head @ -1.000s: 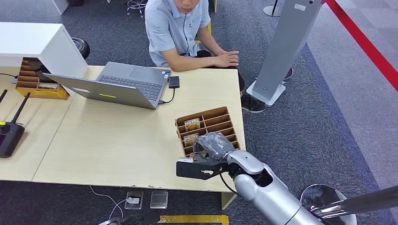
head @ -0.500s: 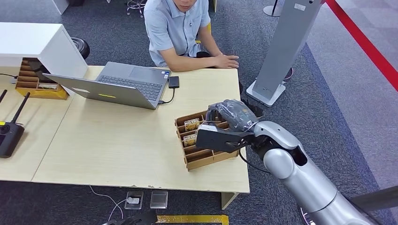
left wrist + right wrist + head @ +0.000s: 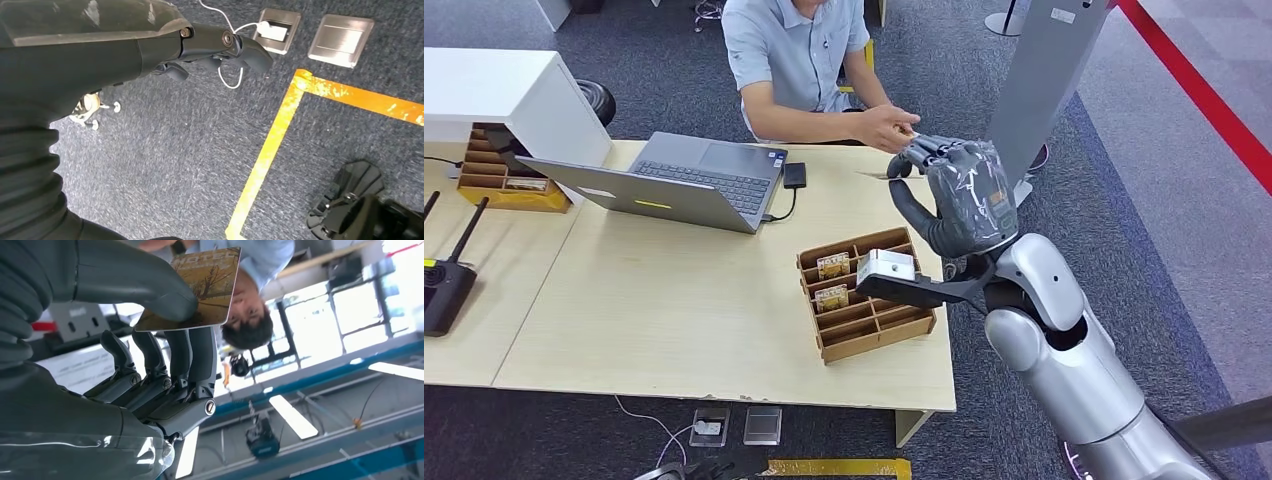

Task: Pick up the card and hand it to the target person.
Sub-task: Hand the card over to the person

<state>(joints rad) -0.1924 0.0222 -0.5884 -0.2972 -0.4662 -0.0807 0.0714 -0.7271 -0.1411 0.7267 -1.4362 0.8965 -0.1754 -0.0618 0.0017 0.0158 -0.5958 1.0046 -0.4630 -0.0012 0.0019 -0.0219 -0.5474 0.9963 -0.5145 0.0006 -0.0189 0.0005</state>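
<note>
Card [image 3: 195,290] — pinched in right hand [image 3: 959,195], long axis toward person [image 3: 799,60]

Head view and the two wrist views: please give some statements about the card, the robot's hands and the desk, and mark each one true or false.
1. The right hand pinches a card between its thumb and fingers. True.
2. The right hand rests inside the cardboard organizer. False: it is raised near the person's hand, apart from the organizer.
3. The laptop on the table is closed. False: it lies open.
4. Cards remain in the organizer's slots. True.
5. The left hand holds a second card. False: it holds nothing and hangs over the carpet.
</note>
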